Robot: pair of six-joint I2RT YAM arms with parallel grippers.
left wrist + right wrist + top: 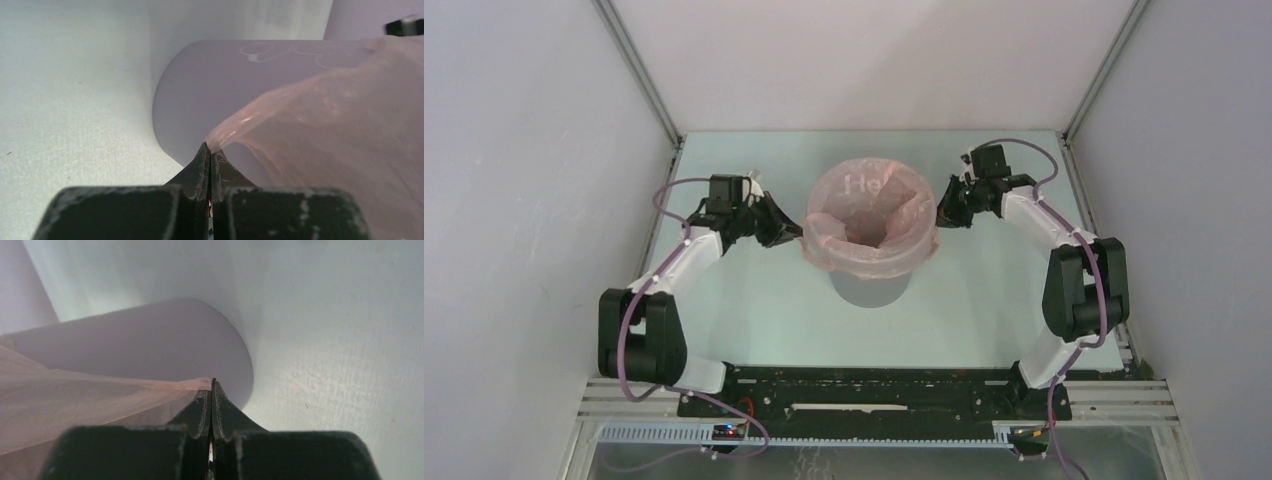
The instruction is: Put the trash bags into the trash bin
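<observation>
1. Out in front of me, the grey trash bin (869, 290) stands upright on the pale table (764, 320), about midway between the two arms. Only its lower wall shows from above, because the film covers the rest.
2. The pink trash bag (869, 215) sits over the bin's mouth. Its film is folded down outside the rim like a collar and sags into the opening in the middle. I take it as being spread to line the bin, which would explain why it is pulled from both sides at once.
3. Left of the bin, the left gripper (786, 232) reaches in at rim height. Its wrist view shows the jaws pressed together on a tip of pink film that stretches off it in a taut sheet across the bin wall.
4. Right of the bin, the right gripper (944, 212) mirrors it. Its jaws are also closed tight on a thin edge of the bag, drawn out flat beside the bin's side.
5. On the bin's far side, pale lettering shows through the film, too partial to read.
</observation>
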